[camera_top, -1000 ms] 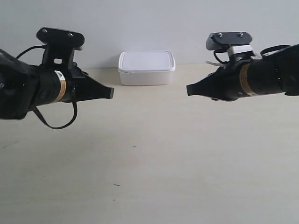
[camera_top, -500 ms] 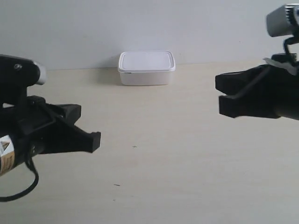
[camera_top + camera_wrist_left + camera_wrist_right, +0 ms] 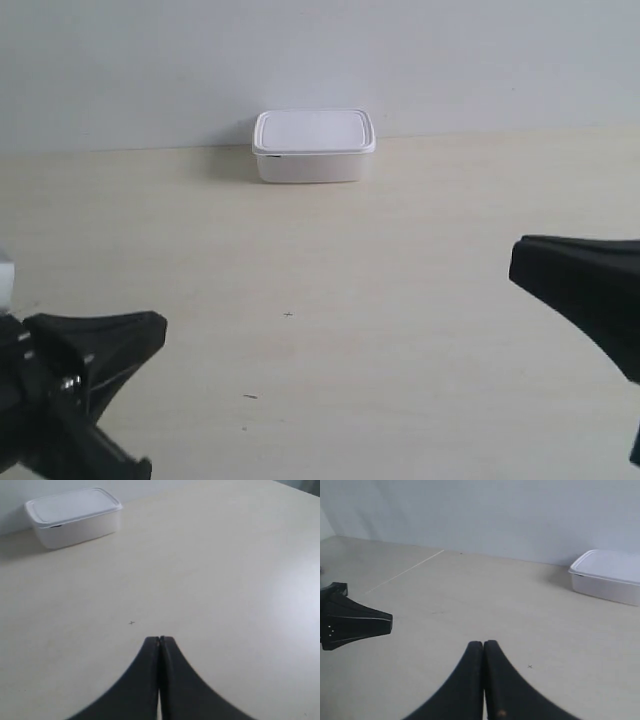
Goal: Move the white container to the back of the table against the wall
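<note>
Left fingers (image 3: 148, 665): pressed together tip to tip, nothing between them. You hold them well above bare counter (image 3: 225, 580), aimed roughly toward the white container (image 3: 74, 516) but well apart from it.

Right fingers (image 3: 473, 672): likewise closed on nothing, high over the counter, with the container far off to one side.

White container: lid on, upright, at the back edge of the counter just beside the wall (image 3: 450, 60). A narrow shadow lies along its side, and you cannot tell whether box and wall actually touch.

Arm at the exterior view's left (image 3: 80, 380) and arm at the exterior view's right (image 3: 590, 290): both sit at the near corners, leaving the middle of the counter free.

Judgement: the container looks already placed where the task wants it, which would explain why you keep both sets of fingers shut, empty and clear of it. Any remaining work would be a small nudge to close a possible gap.
</note>
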